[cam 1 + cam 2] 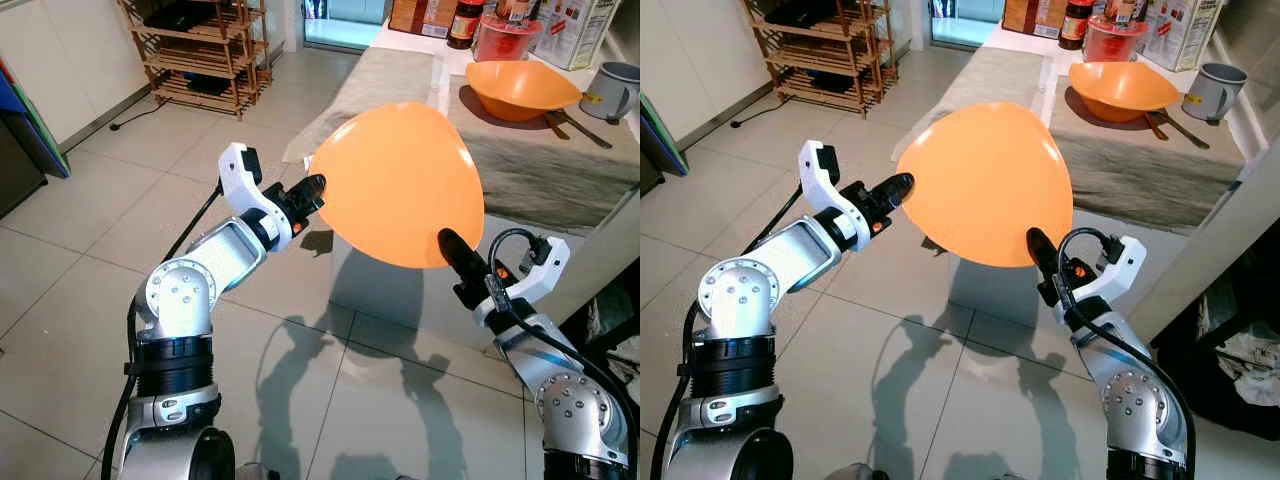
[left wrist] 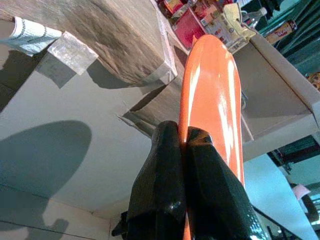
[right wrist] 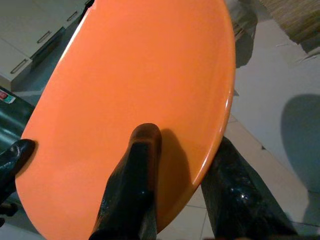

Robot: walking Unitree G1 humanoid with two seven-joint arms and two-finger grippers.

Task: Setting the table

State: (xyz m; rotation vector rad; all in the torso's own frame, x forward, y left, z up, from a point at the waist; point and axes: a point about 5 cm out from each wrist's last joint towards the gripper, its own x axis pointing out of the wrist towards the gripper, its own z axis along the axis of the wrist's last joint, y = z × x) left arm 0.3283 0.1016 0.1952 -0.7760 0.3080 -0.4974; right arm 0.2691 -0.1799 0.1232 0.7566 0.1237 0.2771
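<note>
Orange plate (image 1: 398,180): held up in mid-air at the centre of the head views, tilted on edge with its upper face toward the camera, in front of the near end of the desk (image 1: 560,190).
Left end effector (image 1: 312,190): at the plate's left rim in the head views; fingers (image 2: 165,190) pressed together on the rim, one on each face, as seen edge-on in the left wrist view.
Right end effector (image 1: 452,255): at the plate's lower right rim; clamped on the plate, one finger (image 3: 132,185) lying across the glossy orange face, the other behind the rim in the right wrist view.
Head views alone: both silver arms reaching up from the lower corners; orange bowl (image 1: 520,88) at upper right on a grey-brown placemat (image 1: 540,165); utensils just right of the bowl; grey mug (image 1: 612,90) at the right edge; red tub (image 1: 508,38) and boxes along the desk's far end; wooden rack (image 1: 195,50) at upper left on the tiled floor (image 1: 80,250).
Left wrist view alone: plate's thin edge running away from the fingers; red tub and packets beyond the plate's far tip.
Right wrist view alone: plate's broad face; tip of the left end effector at the plate's far rim.
</note>
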